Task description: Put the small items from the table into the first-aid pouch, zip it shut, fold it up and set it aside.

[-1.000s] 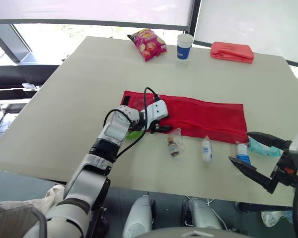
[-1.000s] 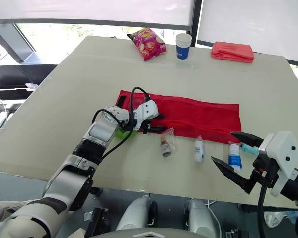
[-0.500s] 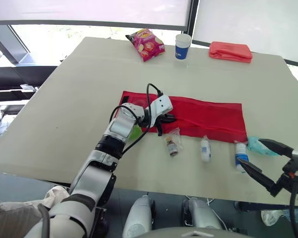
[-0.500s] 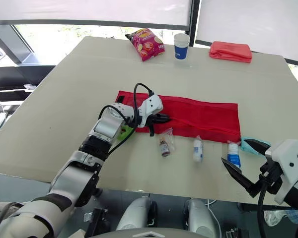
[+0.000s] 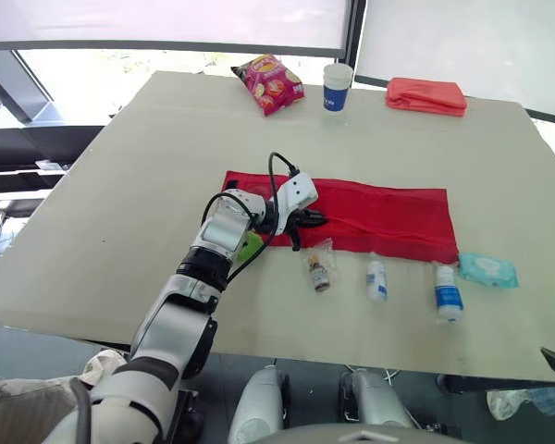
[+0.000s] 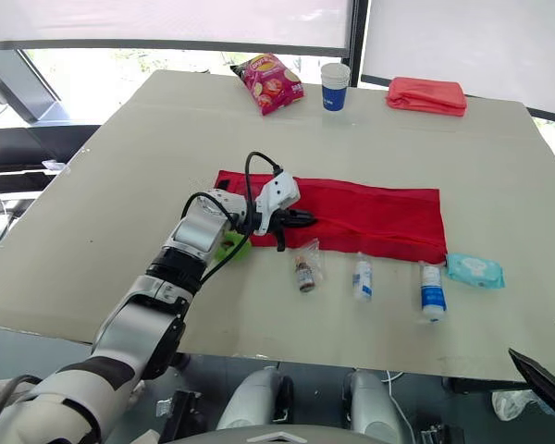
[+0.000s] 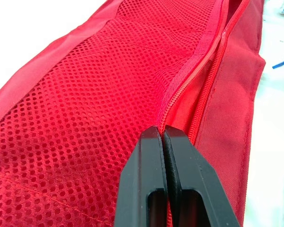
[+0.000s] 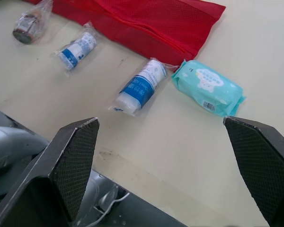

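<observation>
Left gripper (image 7: 162,130) pinched shut on zip (image 7: 191,75) of pouch (image 5: 388,215), likely to work it open; right gripper (image 8: 160,120) spread wide, facing bottle (image 8: 143,86) and wipes (image 8: 207,87), the bottle still in a clear bag

Beige table (image 5: 120,185) (bright windows (image 5: 166,18) behind)

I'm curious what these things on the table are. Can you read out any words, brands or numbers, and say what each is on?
Nothing reads clearly.
On the snack bag: logo too blurred.
On the paper cup: print too small.
On the wipes pack: print and sticker too small.
On the larger bottle and the smaller bottle: blue labels too blurred.
</observation>
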Motion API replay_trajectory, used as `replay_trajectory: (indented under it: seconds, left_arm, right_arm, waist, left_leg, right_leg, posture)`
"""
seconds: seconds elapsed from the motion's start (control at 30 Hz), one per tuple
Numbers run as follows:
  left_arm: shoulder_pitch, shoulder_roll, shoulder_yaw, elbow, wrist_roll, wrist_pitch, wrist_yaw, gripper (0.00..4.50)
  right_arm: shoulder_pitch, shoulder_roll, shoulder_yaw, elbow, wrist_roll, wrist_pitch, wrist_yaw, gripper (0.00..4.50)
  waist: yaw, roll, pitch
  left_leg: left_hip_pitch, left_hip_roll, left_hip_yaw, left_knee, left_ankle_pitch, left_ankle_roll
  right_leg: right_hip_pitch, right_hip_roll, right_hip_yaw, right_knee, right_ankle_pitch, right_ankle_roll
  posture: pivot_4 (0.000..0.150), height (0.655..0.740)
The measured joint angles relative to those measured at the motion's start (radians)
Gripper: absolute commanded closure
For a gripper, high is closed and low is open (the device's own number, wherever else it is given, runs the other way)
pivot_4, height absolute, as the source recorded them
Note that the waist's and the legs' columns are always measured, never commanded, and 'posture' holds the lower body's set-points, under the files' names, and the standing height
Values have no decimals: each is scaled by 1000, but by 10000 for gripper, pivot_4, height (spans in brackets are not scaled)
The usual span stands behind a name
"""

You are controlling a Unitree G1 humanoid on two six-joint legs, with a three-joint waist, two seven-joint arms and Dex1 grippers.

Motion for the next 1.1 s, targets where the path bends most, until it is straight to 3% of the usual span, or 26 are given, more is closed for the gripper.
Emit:
replay_trajectory:
  seconds: [0.27,0.53,0.63,0.83,0.87,0.97,1.1]
  left_arm:
    - [-16,-1,2,22,-3,-5,-23,44454]
    - [-28,-13,6,14,-22,30,-38,44454]
    - [-26,-16,6,-8,-22,48,-32,44454]
    - [-22,-24,6,-32,-31,69,-19,44454]
    - [-21,-25,6,-39,-31,71,-18,45000]
    - [-20,-24,6,-53,-34,84,-17,45000]
    - [-20,-24,6,-54,-41,92,-17,45000]
  right_arm:
    - [-39,-102,-22,78,14,66,93,0]
    - [-302,-92,358,-62,-48,286,-360,0]
    - [-448,28,516,-88,-29,399,-609,0]
    - [-620,178,719,-76,-73,516,-886,0]
    - [-631,187,740,-76,-87,526,-908,5195]
    - [-659,200,770,-72,-133,540,-953,14052]
    - [-670,207,769,-72,-155,543,-962,31600]
  waist:
    - [1,1,0]
    - [5,2,-1]
    - [3,2,-1]
    - [-1,3,-2]
    - [-1,3,-2]
    - [-1,3,-2]
    - [-1,3,-2]
  left_leg:
    - [0,-1,0,0,0,0]
    - [-1,-1,-1,0,0,0]
    - [-1,-2,0,0,0,0]
    - [0,-2,1,2,0,0]
    - [0,-2,1,2,0,0]
    - [-1,-3,1,1,0,0]
    - [0,-4,1,2,0,0]
  right_leg:
    - [0,0,0,0,-1,1]
    - [0,0,0,0,0,-1]
    - [0,0,1,0,0,-1]
    - [0,0,2,3,1,-1]
    - [0,0,2,3,0,-1]
    - [0,0,2,3,1,2]
    - [0,0,3,4,1,2]
  posture:
    - [1500,7400]
    - [1500,7400]
    - [1500,7400]
    - [1500,7400]
    - [1500,7400]
    - [1500,7400]
    - [1500,7400]
